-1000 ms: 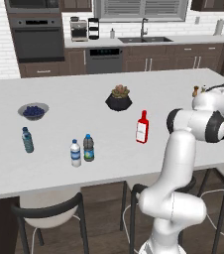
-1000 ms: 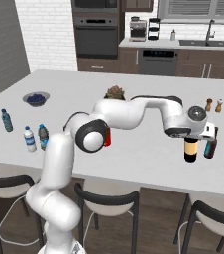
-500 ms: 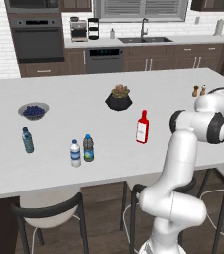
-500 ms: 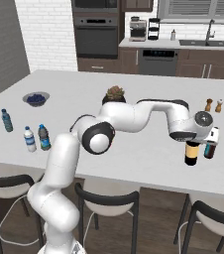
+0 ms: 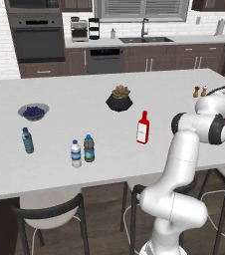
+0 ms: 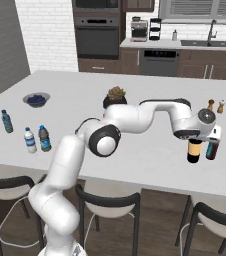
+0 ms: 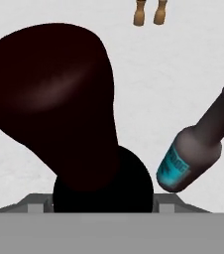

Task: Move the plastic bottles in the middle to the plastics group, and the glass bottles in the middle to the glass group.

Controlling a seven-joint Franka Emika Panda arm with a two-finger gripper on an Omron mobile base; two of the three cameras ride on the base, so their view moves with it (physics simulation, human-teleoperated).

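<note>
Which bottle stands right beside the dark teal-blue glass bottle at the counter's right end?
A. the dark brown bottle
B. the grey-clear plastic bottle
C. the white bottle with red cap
A: the dark brown bottle stands under the gripper, beside the teal-blue glass bottle.

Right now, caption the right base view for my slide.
Arm holds the brown bottle beside the teal glass bottle on the island.

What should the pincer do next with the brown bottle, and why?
Probably lower it and let go: the pincer holds the brown bottle right beside the dark teal glass bottle, apparently at the counter, so it is already with the glass group.
</note>
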